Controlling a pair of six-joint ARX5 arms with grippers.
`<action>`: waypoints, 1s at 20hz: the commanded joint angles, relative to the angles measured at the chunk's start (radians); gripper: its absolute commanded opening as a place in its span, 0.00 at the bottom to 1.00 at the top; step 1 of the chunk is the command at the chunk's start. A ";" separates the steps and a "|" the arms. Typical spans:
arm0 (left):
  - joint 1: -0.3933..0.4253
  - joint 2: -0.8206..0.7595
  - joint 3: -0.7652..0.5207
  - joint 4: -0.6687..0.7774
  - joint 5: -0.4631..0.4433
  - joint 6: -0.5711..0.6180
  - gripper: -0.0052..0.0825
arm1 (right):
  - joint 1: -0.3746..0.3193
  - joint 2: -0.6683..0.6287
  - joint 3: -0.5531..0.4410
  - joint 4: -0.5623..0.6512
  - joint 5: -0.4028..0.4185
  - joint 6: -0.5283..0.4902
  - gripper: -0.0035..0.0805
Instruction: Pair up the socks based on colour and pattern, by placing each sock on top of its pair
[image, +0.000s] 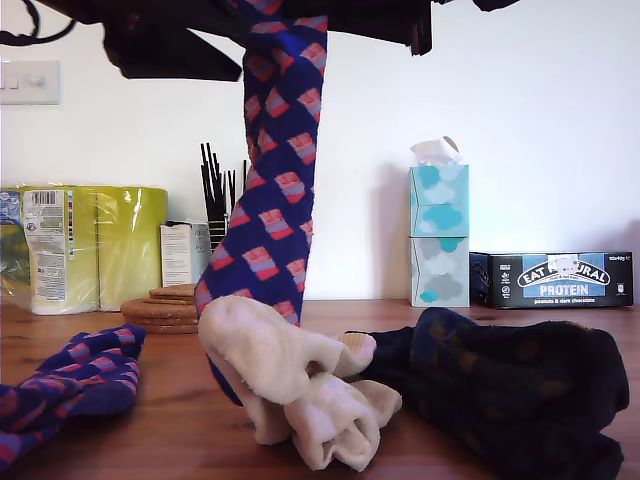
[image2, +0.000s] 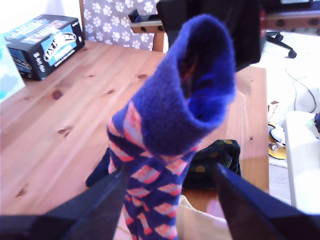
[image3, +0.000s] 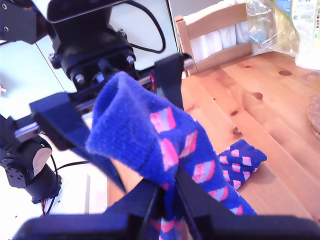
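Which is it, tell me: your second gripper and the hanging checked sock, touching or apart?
Touching. The second wrist view shows my second gripper pinched shut on the hanging checked sock.

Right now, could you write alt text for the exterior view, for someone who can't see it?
A blue sock with pink-red checks hangs from dark robot arms above a wooden table. Below lie crumpled cream socks, its matching checked sock at the exterior view's left, and dark navy dotted socks at its right.

Home: pine table (image: 400, 312), tissue boxes (image: 438, 236), kitchen rolls (image: 95, 245), coasters (image: 163, 307).
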 joint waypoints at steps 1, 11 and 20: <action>-0.005 -0.004 -0.014 0.037 0.000 -0.018 0.71 | 0.000 -0.009 0.010 -0.005 -0.006 0.001 0.03; -0.005 -0.003 -0.014 0.106 0.002 -0.070 0.41 | 0.000 -0.006 0.010 -0.068 0.011 -0.008 0.03; -0.010 -0.006 0.009 0.128 0.035 -0.103 0.03 | 0.012 -0.006 0.010 -0.079 0.042 0.010 0.43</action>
